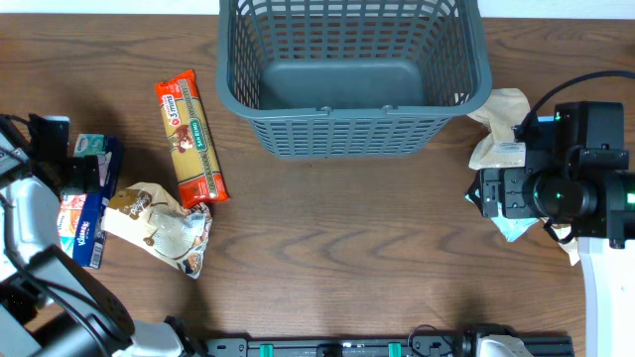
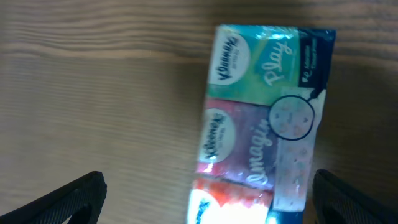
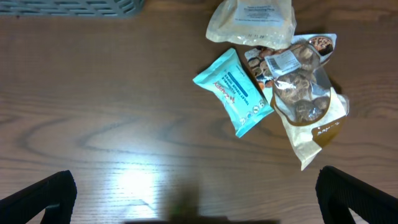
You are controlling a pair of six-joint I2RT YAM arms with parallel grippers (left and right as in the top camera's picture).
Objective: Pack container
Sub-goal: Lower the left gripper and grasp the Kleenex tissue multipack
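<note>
An orange packet (image 1: 190,139), perhaps pasta, lies just left of the grey container (image 1: 352,134) on the table (image 1: 347,228).

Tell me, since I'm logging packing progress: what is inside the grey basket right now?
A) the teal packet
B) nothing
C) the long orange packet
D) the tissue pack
B: in the overhead view the basket shows only its bare base, while the long orange packet and tissue pack lie outside it on the table.

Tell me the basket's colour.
The basket is dark grey, clearest in the overhead view.
</note>
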